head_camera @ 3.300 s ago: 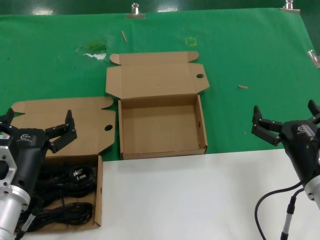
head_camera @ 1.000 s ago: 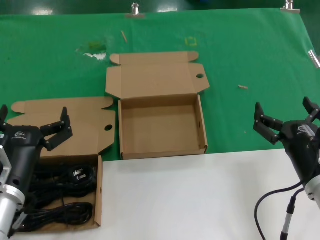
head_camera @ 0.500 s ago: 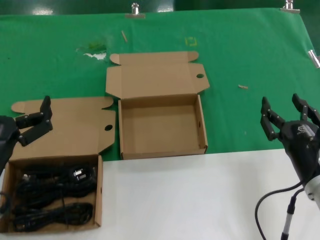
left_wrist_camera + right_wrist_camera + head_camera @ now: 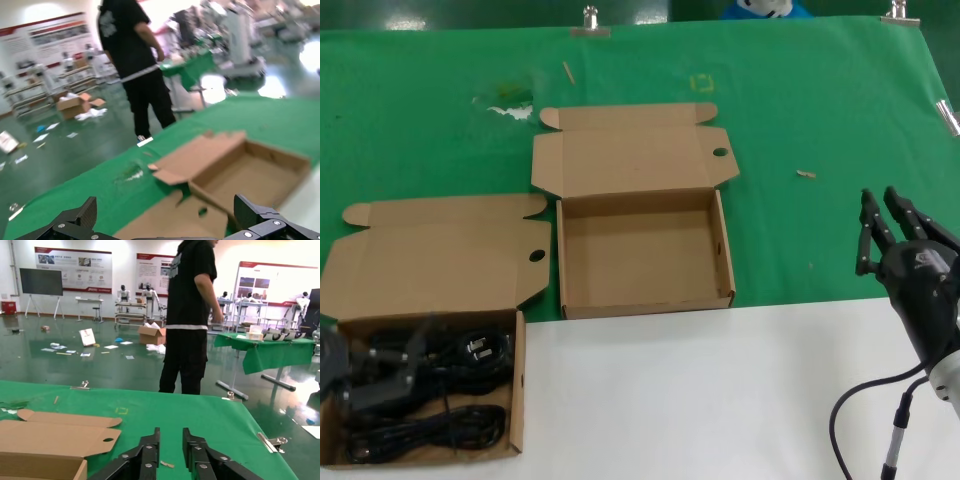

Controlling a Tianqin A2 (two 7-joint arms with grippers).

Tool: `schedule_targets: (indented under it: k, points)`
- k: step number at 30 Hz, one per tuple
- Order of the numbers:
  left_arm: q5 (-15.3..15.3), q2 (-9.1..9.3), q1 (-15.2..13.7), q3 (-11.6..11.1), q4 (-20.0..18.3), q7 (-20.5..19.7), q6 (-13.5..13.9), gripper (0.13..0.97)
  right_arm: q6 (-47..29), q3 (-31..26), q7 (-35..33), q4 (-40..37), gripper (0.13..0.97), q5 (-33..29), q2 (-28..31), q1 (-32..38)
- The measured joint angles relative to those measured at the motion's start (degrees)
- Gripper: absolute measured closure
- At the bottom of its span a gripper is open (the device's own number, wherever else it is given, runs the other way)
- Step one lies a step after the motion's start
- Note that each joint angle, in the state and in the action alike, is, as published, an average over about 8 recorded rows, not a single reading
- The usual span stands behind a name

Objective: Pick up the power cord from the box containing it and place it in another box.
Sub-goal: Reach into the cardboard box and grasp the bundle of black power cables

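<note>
Several coils of black power cord (image 4: 440, 425) with a plug end (image 4: 480, 350) lie in the brown cardboard box containing it (image 4: 518, 385) at the near left, lid (image 4: 440, 255) laid open. The other box (image 4: 725, 255) stands empty in the middle, also in the left wrist view (image 4: 250, 170). My left gripper (image 4: 380, 372) is a blur low over the cord box; the left wrist view shows that gripper (image 4: 165, 212) wide open and holding nothing. My right gripper (image 4: 885, 225) hovers at the right over the green cloth. Its fingers (image 4: 150, 445) are drawn nearly together, with nothing between them.
A white tabletop (image 4: 720, 400) covers the near half and a green cloth (image 4: 820, 100) the far half. A small scrap (image 4: 806, 174) lies right of the empty box. Metal clips (image 4: 590, 20) line the back edge. A person (image 4: 190, 315) stands beyond the table.
My left arm swung left and dropped toward the cord box, where it now blurs. My right gripper's fingers closed from a wide spread to a narrow gap.
</note>
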Motion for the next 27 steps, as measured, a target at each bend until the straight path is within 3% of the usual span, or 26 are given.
schedule_targets:
  k: [6, 15, 21, 27]
  points:
    - [1.9, -0.24, -2.8, -0.8, 6.7, 12.1, 6.6, 0.132, 0.0, 0.0, 0.0, 0.0, 0.874, 0.0, 0.0, 0.0]
    - [6.9, -0.22, -12.4, 4.5, 20.6, 26.5, 9.4, 0.132, 0.0, 0.0, 0.0, 0.0, 0.940, 0.0, 0.0, 0.0]
    - [7.7, 0.44, -17.8, 7.7, 29.7, 32.4, 11.8, 0.132, 0.0, 0.0, 0.0, 0.0, 0.956, 0.0, 0.0, 0.0]
    - [7.1, 0.68, -21.0, 9.4, 35.4, 35.1, 14.4, 0.136, 0.0, 0.0, 0.0, 0.0, 0.956, 0.0, 0.0, 0.0]
